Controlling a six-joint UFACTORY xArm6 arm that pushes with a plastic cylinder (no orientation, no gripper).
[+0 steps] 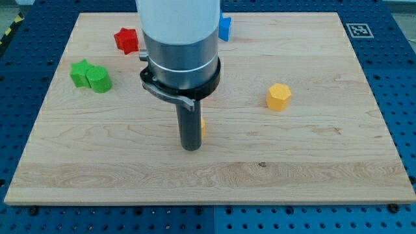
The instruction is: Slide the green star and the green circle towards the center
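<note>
Nearest, my tip (190, 148) rests mid-worktop (312, 175), pushing nothing, no gripper fitted. Green star (80, 71) and green circle (100, 80) touch, far left; approach remains, circling behind them.

No words, brand names or numbers can be read anywhere. Only one sign is seen: a small black-and-white square marker (357, 30), printed on the bench (312, 162) at its top right corner; its pattern cannot be deciphered.
</note>
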